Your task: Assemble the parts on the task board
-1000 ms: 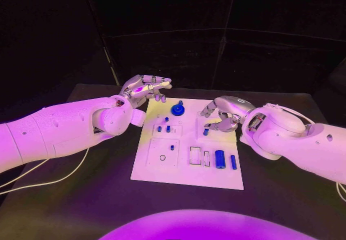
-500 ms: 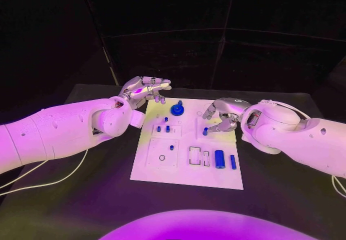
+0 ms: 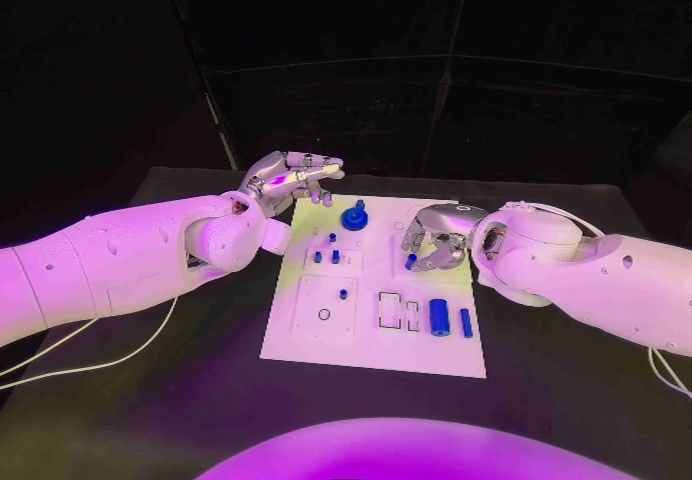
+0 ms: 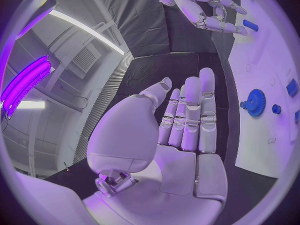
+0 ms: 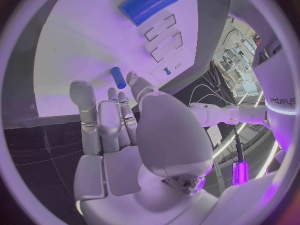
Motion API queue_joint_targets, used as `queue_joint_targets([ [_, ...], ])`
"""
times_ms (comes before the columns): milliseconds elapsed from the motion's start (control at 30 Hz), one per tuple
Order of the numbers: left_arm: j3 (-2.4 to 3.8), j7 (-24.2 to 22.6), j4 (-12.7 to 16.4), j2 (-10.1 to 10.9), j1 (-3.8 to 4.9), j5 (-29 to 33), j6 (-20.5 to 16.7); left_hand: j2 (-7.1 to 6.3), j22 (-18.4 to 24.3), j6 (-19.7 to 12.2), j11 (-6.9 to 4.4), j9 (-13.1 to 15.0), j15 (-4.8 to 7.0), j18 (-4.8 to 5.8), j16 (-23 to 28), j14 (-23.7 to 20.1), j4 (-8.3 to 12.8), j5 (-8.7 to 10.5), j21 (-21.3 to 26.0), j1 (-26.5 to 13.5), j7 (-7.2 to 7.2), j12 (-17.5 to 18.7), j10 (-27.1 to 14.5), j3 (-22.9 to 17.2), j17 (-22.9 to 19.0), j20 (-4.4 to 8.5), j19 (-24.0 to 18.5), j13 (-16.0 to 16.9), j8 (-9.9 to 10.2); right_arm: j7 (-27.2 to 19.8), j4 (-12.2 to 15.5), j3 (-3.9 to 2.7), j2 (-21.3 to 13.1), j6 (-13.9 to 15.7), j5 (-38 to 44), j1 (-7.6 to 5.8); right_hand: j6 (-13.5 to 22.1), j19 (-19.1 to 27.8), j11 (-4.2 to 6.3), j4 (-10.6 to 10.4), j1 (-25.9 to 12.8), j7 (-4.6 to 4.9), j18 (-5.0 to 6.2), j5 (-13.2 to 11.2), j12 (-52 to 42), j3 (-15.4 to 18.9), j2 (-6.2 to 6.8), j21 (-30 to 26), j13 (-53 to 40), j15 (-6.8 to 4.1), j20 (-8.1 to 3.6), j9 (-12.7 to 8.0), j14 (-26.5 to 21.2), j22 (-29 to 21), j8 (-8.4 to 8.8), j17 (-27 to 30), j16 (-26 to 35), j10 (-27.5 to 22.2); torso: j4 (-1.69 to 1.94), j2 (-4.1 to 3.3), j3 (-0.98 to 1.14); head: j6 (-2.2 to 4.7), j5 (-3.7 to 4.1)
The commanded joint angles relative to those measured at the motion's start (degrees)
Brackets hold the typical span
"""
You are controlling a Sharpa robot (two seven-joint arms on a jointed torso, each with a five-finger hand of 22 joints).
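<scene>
Hands over the white task board (image 3: 378,345) at the middle of the black table (image 3: 562,395): my left hand (image 3: 289,176) hangs above the board's far left corner, holding nothing, and the left wrist view shows its fingers (image 4: 190,116) stretched out straight and lying side by side, the thumb standing a little apart. My right hand (image 3: 436,236) is lowered over the board's right side, fingers pointing down around a small blue peg (image 3: 411,262); in the right wrist view that peg (image 5: 118,77) sits just beyond my fingertips (image 5: 82,94), which are apart, and I cannot tell whether any of them touches it. Near the board's far edge, between my two hands, stands a blue gear (image 3: 355,219) with a knob on top, which the left wrist view also shows (image 4: 255,103) lying flat on the white plate. Just nearer than the gear, a cluster of small blue pegs (image 3: 329,252) stands in the board's left half, and a single small peg (image 3: 343,294) stands in the square recess nearer still. Along the near right part of the board lie a thick blue cylinder (image 3: 440,318) and a thinner blue pin (image 3: 466,323), side by side and just apart, beside two open rectangular slots (image 3: 391,311). The right wrist view shows the thick cylinder (image 5: 149,3) resting next to those slots.
</scene>
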State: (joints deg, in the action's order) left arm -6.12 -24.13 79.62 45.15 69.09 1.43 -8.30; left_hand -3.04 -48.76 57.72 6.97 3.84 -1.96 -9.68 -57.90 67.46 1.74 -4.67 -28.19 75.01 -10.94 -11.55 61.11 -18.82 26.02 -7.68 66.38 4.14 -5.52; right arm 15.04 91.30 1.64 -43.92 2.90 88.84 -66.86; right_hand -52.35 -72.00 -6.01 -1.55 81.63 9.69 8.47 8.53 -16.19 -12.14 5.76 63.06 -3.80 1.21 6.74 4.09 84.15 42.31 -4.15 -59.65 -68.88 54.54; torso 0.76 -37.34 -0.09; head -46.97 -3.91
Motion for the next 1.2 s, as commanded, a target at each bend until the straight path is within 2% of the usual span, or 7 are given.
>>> queue_joint_targets([
  [33,0.04,-0.40,0.01,-0.12,0.08,0.14,0.79,0.16,0.08,-0.31,-0.02,0.02,-0.12,-0.73,0.18,-0.31,0.27,-0.08,0.20,0.28,-0.03,-0.35,-0.45,0.11,-0.10,-0.11,-0.41,0.05,-0.06,0.17,-0.35,0.03,0.41,-1.57,0.60,0.05,-0.97,-0.59,0.07,-0.55,0.12,-0.13,-0.22,0.30,-0.18,-0.12,-0.93,0.35,0.14,-0.43,0.04,0.11,0.64,0.34,-0.42,0.47,0.16,1.13,0.01,-0.04,0.09,0.02,-0.20],
  [267,0.04,-0.41,-0.02,-0.15,0.08,0.14,0.81,0.24,0.13,-0.27,-0.03,0.03,-0.12,-0.73,0.18,-0.36,0.30,-0.08,0.25,0.36,-0.02,-0.47,-0.46,0.11,-0.12,-0.12,-0.42,0.06,-0.12,0.26,-1.06,0.06,1.14,-2.56,2.31,0.39,-4.52,-1.27,0.42,-1.37,0.31,-0.18,-0.37,0.13,0.44,-1.73,-1.88,1.01,0.15,-0.73,-0.19,0.36,0.81,1.28,-1.39,0.32,-0.36,4.93,0.00,0.01,0.03,-0.11,-0.06],
  [567,0.04,-0.34,-0.03,-0.13,0.08,0.14,0.91,0.25,0.13,-0.27,-0.03,0.04,-0.12,-0.73,0.18,-0.37,0.30,-0.08,0.26,0.37,-0.01,-0.48,-0.46,0.10,-0.13,-0.12,-0.42,0.06,-0.13,0.77,-1.80,0.07,1.60,-2.32,3.47,0.72,-6.19,-1.62,0.76,-1.53,1.23,-0.37,-0.47,-0.26,1.74,-4.05,-2.56,1.40,0.18,-1.08,-0.54,0.23,0.90,1.82,-1.41,0.15,-0.83,7.00,-0.01,0.03,0.06,-0.38,0.06],
  [700,0.04,-0.22,-0.03,-0.10,0.08,0.14,0.95,0.29,0.15,-0.25,-0.03,0.04,-0.12,-0.74,0.18,-0.38,0.31,-0.08,0.28,0.39,-0.01,-0.52,-0.46,0.10,-0.13,-0.12,-0.42,0.06,-0.15,1.04,-2.14,0.08,1.73,-1.49,4.04,0.89,-6.52,-1.71,0.80,-1.32,1.81,-0.35,-0.51,-0.76,2.49,-5.44,-2.71,1.55,0.19,-1.13,-0.63,0.10,0.91,1.99,-1.21,0.11,-1.01,7.50,0.03,-0.02,0.05,-0.45,0.07],
  [833,0.04,-0.11,-0.02,-0.07,0.08,0.14,0.99,0.30,0.16,-0.25,-0.04,0.05,-0.12,-0.74,0.17,-0.39,0.31,-0.08,0.28,0.40,0.00,-0.54,-0.47,0.10,-0.14,-0.12,-0.42,0.07,-0.16,1.12,-2.40,0.08,1.92,-0.71,5.46,1.04,-6.50,-1.61,0.71,-0.97,2.19,-0.23,-0.50,-1.03,3.22,-6.55,-2.30,1.49,0.19,-1.06,-0.63,-0.04,0.85,1.86,-0.88,0.28,-1.01,7.69,0.03,0.00,0.05,-0.45,0.07],
  [1033,0.04,-0.05,0.02,0.01,0.08,0.14,1.03,0.30,0.16,-0.25,-0.04,0.05,-0.12,-0.74,0.17,-0.39,0.31,-0.08,0.28,0.40,0.00,-0.54,-0.47,0.10,-0.14,-0.12,-0.42,0.07,-0.16,-0.18,-1.88,0.08,1.63,4.31,6.23,1.23,-8.44,-2.29,1.24,-0.28,2.99,-0.62,-0.74,-1.37,3.01,-8.93,-2.67,2.64,-0.22,-1.47,-0.87,0.19,1.02,3.67,-1.48,-0.36,-1.71,10.43,-0.05,0.03,0.04,-0.50,0.02],
  [1200,0.03,-0.07,0.04,0.06,0.07,0.14,1.07,0.30,0.16,-0.25,-0.04,0.05,-0.12,-0.74,0.17,-0.39,0.31,-0.08,0.28,0.40,0.00,-0.54,-0.47,0.10,-0.14,-0.12,-0.42,0.07,-0.16,-0.66,-0.55,0.06,0.72,9.19,5.42,1.31,-9.81,-2.93,1.85,-1.63,0.93,-1.26,-1.00,-5.13,3.18,-9.76,-2.94,3.76,-0.41,-1.88,-1.28,0.28,1.22,5.28,-1.88,-0.94,-2.45,12.22,-0.10,0.06,0.10,-0.51,0.02],
])
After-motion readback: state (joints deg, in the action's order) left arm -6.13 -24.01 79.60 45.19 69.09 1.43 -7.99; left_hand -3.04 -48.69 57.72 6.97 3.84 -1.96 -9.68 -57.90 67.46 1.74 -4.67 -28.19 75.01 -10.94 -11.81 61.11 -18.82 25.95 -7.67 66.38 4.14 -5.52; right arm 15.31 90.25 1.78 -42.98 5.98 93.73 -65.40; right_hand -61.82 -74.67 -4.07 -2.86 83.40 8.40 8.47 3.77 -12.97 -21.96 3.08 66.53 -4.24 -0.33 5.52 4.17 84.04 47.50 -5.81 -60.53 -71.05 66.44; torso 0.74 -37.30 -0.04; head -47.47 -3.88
